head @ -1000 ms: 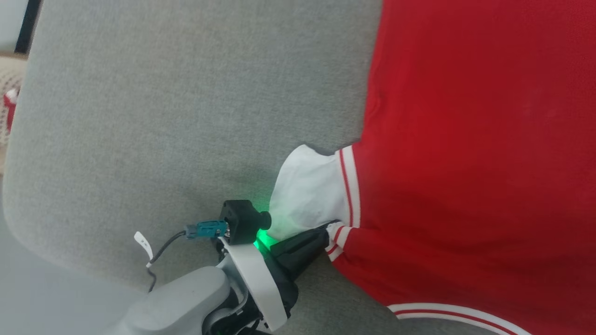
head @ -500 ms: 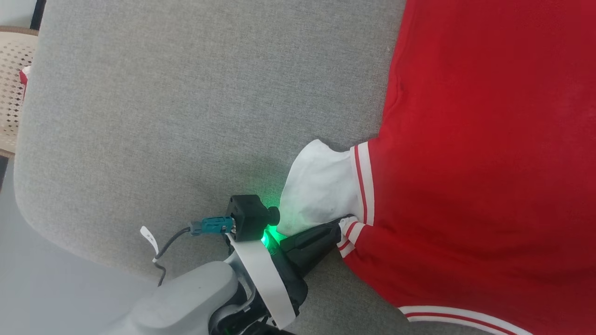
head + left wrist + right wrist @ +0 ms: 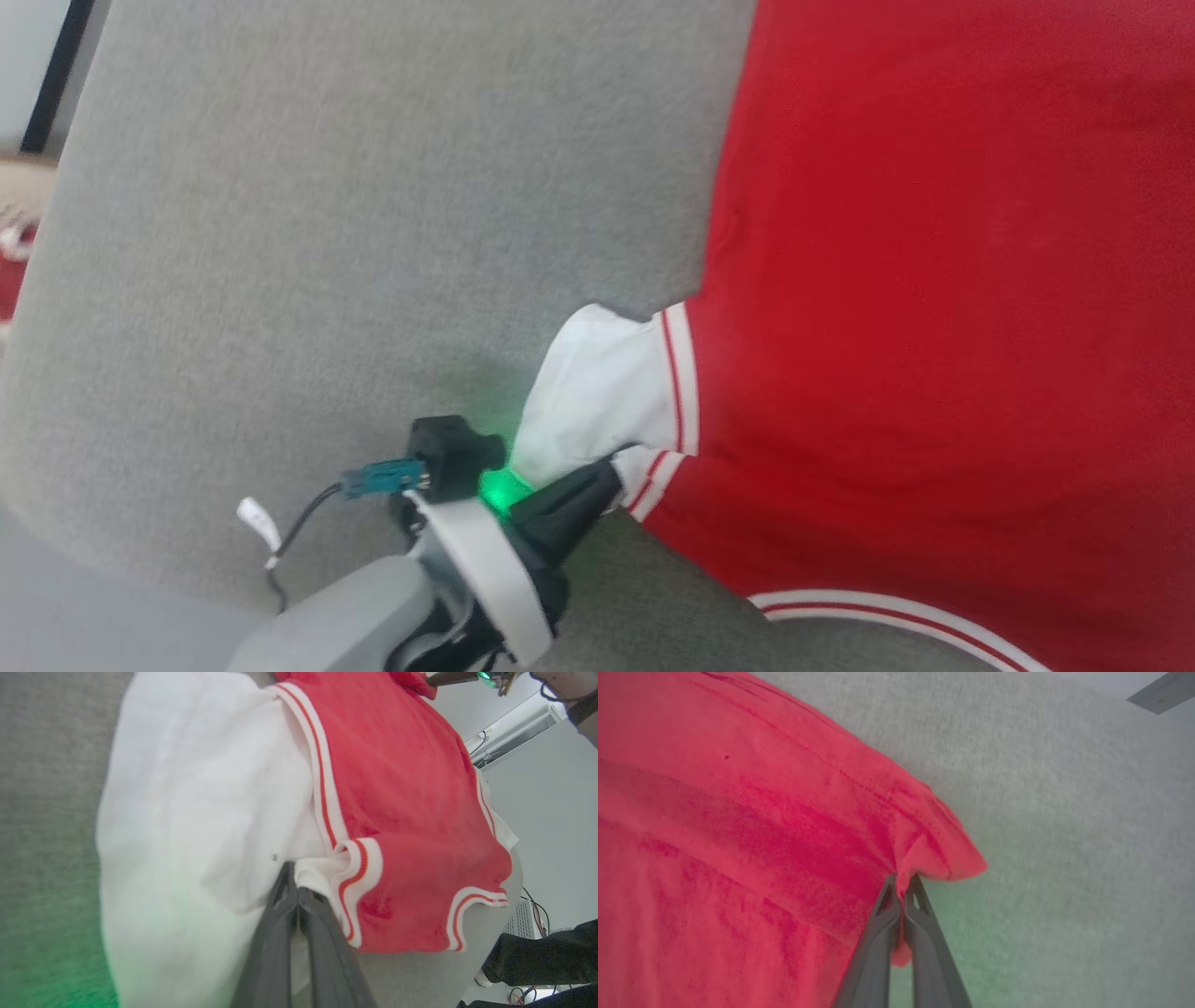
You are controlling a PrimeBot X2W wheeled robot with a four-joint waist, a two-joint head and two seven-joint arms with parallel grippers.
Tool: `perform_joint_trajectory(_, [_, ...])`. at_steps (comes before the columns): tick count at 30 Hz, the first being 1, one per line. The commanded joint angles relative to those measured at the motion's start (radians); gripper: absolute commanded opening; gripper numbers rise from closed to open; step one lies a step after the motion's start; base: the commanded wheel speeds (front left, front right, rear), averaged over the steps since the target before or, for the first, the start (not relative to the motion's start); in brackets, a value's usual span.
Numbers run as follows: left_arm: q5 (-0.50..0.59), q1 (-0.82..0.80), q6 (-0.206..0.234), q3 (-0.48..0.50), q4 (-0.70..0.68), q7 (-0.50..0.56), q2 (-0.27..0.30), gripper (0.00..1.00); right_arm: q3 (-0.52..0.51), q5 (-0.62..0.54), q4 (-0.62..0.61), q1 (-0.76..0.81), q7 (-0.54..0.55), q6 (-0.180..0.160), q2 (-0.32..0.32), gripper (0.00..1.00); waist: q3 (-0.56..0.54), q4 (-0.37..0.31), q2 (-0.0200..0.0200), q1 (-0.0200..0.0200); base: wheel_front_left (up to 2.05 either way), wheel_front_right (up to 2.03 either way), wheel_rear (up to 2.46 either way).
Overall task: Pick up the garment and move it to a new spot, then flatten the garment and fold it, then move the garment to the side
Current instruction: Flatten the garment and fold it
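The garment (image 3: 934,280), a red shirt with a white sleeve (image 3: 597,392) and red-striped white trim, lies spread over the right half of the grey cushion in the head view. My left gripper (image 3: 611,467) is shut on the garment where the white sleeve meets the striped trim; the left wrist view shows the garment (image 3: 392,793) with my left gripper (image 3: 292,870) pinching that trim. In the right wrist view my right gripper (image 3: 902,882) is shut on a red corner of the garment (image 3: 738,835). Letters and number are hidden.
The grey cushion (image 3: 327,233) has bare fabric left of the garment; its rounded edge runs down the far left. A green light glows on the left wrist. In the left wrist view a person's dark trouser leg (image 3: 542,956) stands at the lower right.
The head camera has shifted, sliding the whole picture. My left gripper still holds the same sleeve seam. The garment's lie looks unchanged.
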Motion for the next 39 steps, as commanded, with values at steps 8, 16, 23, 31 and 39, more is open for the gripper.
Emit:
perform_joint_trajectory(8, [0.005, 0.104, 0.013, 0.084, 0.018, 0.007, 0.058, 0.00, 0.003, 0.176, -0.259, 0.351, -0.093, -0.002, -0.093, 0.00, -0.143, -0.117, 0.0001, 0.0000, 0.00, 0.00, 0.00])
perform_joint_trajectory(16, [0.019, 0.174, 0.013, 0.150, 0.011, 0.006, 0.084, 0.00, -0.038, 0.231, -0.495, 0.737, -0.135, -0.002, -0.081, 0.00, -0.204, -0.185, 0.0001, 0.0000, 0.00, 0.00, 0.00])
perform_joint_trajectory(23, [0.030, 0.207, 0.013, 0.198, 0.018, 0.006, 0.092, 0.00, -0.051, 0.188, -0.667, 0.986, -0.081, -0.002, -0.011, 0.00, -0.230, -0.220, 0.0001, 0.0000, 0.00, 0.00, 0.00])
perform_joint_trajectory(31, [0.049, 0.241, 0.013, 0.247, 0.021, 0.006, 0.071, 0.00, -0.012, 0.133, -0.711, 1.066, -0.060, -0.002, 0.089, 0.00, -0.238, -0.242, 0.0001, 0.0000, 0.00, 0.00, 0.00])
perform_joint_trajectory(39, [0.064, 0.242, 0.013, 0.272, 0.026, 0.006, 0.070, 0.00, -0.044, 0.098, -0.738, 1.034, -0.089, -0.002, 0.094, 1.00, -0.228, -0.264, 0.0001, 0.0000, 0.00, 0.00, 0.00])
